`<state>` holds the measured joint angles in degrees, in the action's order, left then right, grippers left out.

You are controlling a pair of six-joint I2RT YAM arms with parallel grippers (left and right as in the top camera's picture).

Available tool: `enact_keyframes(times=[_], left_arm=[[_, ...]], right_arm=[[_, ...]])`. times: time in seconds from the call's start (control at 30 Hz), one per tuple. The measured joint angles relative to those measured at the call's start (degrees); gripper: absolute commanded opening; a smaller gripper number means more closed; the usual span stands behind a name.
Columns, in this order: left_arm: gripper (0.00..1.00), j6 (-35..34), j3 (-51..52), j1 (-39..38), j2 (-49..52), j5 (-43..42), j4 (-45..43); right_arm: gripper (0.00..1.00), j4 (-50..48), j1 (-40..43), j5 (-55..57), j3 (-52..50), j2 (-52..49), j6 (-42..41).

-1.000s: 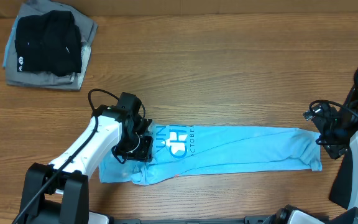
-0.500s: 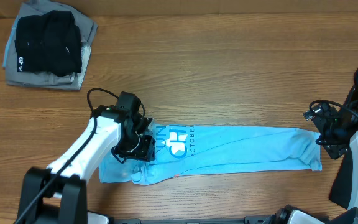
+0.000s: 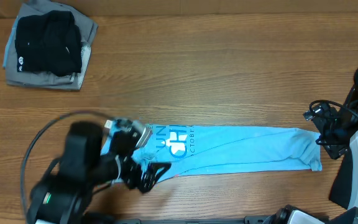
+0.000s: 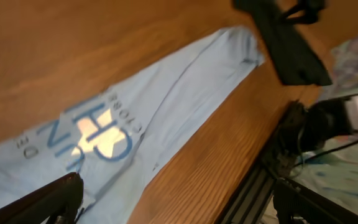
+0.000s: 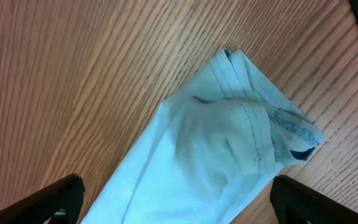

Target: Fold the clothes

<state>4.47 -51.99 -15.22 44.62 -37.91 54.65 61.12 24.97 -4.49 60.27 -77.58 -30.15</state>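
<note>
Overhead shows the light blue cotton T-shirt point(image 3: 241, 149) folded lengthwise; left gripper point(image 4: 178, 186) and right gripper point(image 5: 176, 182) gape empty. Crosswise fold likely next: grasp an end.

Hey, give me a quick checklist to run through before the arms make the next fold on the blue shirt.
1. Left gripper open, holding nothing: ok.
2. Right gripper open over the end of the shirt: ok.
3. Shirt lying as one long strip on the table: ok.
4. Left arm steady: not ok, blurred in the overhead view.
5. Shirt's end under the left arm flat: cannot tell, hidden.
6. Folded pile well apart from the shirt: ok.
</note>
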Motion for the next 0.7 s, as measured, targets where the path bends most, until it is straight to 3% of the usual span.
enact_keyframes(times=[0.2,0.7], left_arm=[[1.0,0.4,0.0,0.0,-9.2,-2.0,0.3],[1.0,1.4,0.0,0.0,-9.8,-9.4,1.0]], right_arm=[[1.0,-0.1,0.0,0.0,0.0,0.0,0.0],[1.0,-0.1,0.0,0.0,0.0,0.0,0.0]])
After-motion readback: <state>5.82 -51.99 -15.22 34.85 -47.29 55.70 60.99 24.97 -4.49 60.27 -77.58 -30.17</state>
